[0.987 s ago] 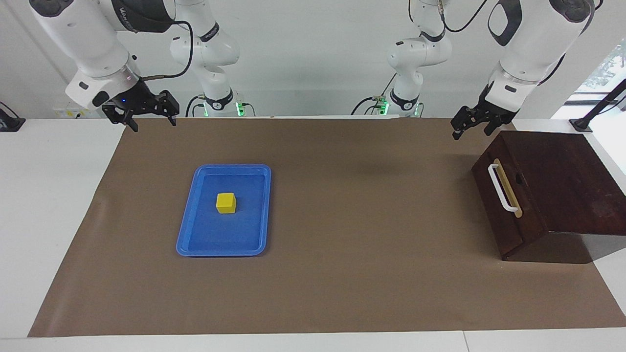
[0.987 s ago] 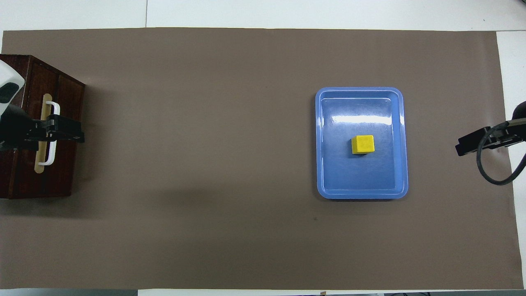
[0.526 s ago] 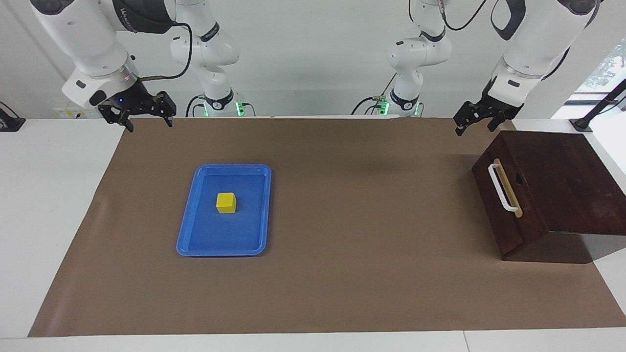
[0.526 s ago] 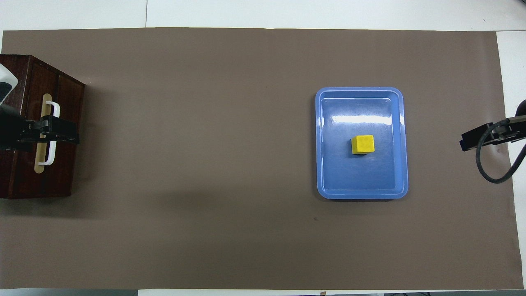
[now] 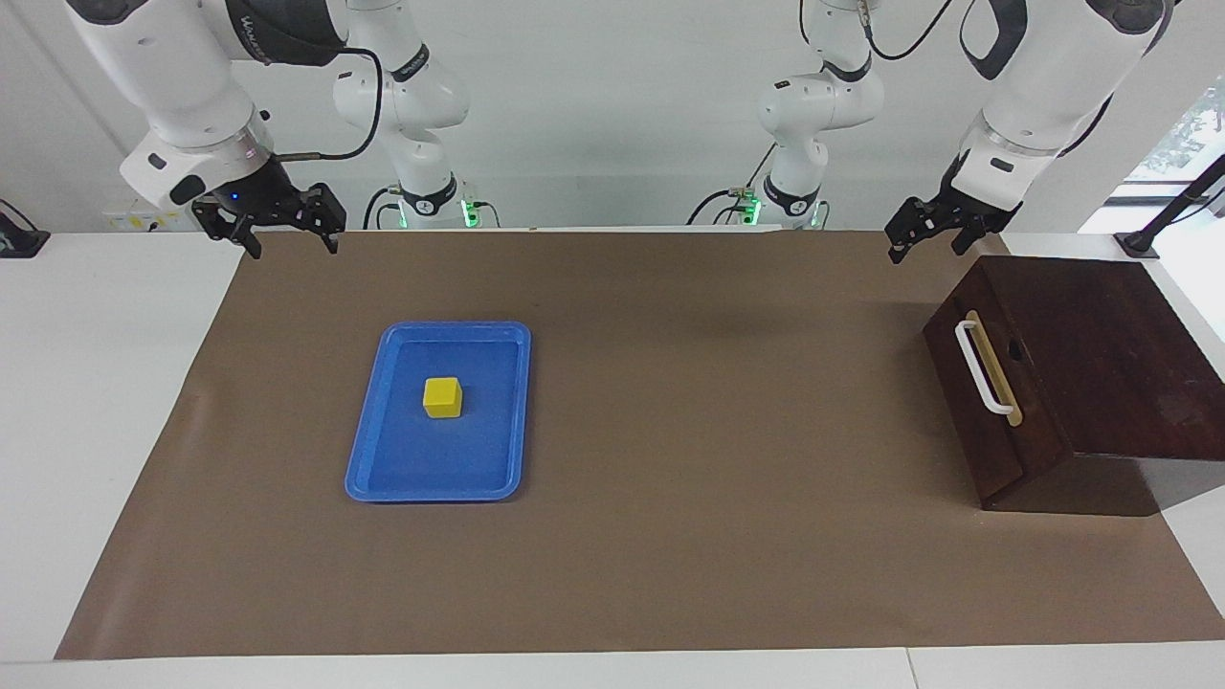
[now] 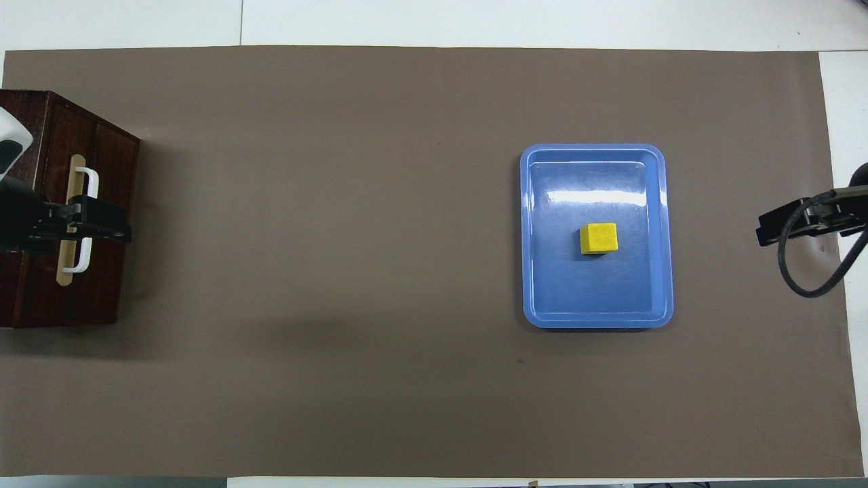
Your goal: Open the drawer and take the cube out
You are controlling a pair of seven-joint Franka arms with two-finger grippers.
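Observation:
The drawer is shut in its dark brown box at the left arm's end of the table, its white bar handle facing the mat's middle. The yellow cube sits in a flat blue tray, toward the right arm's end. My left gripper hangs open and empty in the air, up by the box's corner and clear of the handle. From overhead the left gripper overlaps the handle. My right gripper hangs open and empty over the mat's end, well apart from the cube.
A brown mat covers most of the white table. The blue tray lies flat on it. Between tray and drawer box the mat is bare. A black cable loops off the right wrist.
Both grippers have shifted only a little. The drawer, tray and cube have not moved.

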